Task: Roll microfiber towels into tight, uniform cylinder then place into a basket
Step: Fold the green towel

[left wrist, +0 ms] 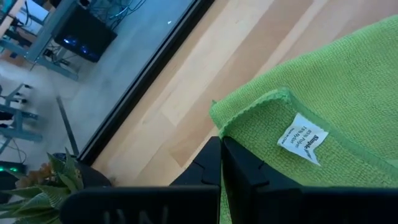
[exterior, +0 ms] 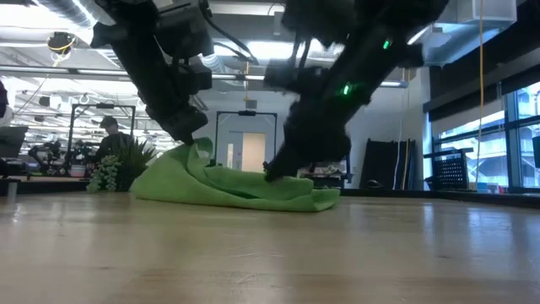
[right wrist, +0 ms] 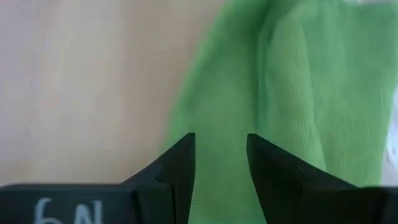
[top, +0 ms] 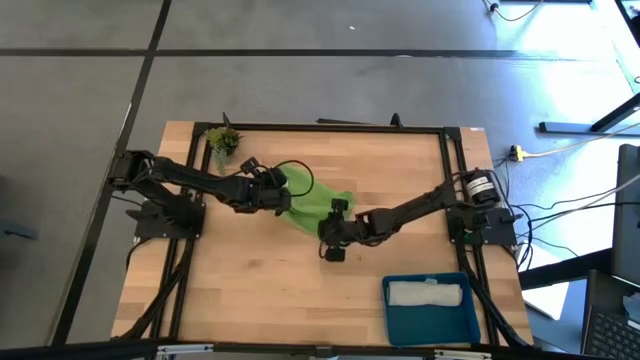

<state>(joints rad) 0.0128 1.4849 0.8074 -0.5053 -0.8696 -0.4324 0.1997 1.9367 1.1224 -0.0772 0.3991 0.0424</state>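
The lime green towel [top: 318,205] lies bunched at the middle of the table, and its left part is drawn up to a peak [exterior: 198,152]. My left gripper [top: 285,197] is shut at that peak. In its wrist view the towel's hemmed corner and a white label [left wrist: 303,140] show. My right gripper [top: 325,230] stands open at the towel's near side, slanting down, with green cloth [right wrist: 219,93] showing through the gap between its fingers. A pale rolled towel [top: 425,293] lies inside the teal basket [top: 432,330] at the near right corner. My left gripper [left wrist: 221,155] pinches the green towel between its two shut fingers, close to the hemmed corner [left wrist: 217,127]. The fingers hide the exact spot. They slant down from the table's left. The held part is raised, while the remaining cloth [exterior: 253,190] lies slack on the table. My right gripper [exterior: 283,173] has its fingertips down at the towel's surface; I cannot tell whether they touch it.
A small leafy plant [top: 222,140] stands at the far left of the table, just behind my left arm. Bare wood [top: 270,290] stretches along the near left. A black frame [top: 450,160] runs round the table's edges.
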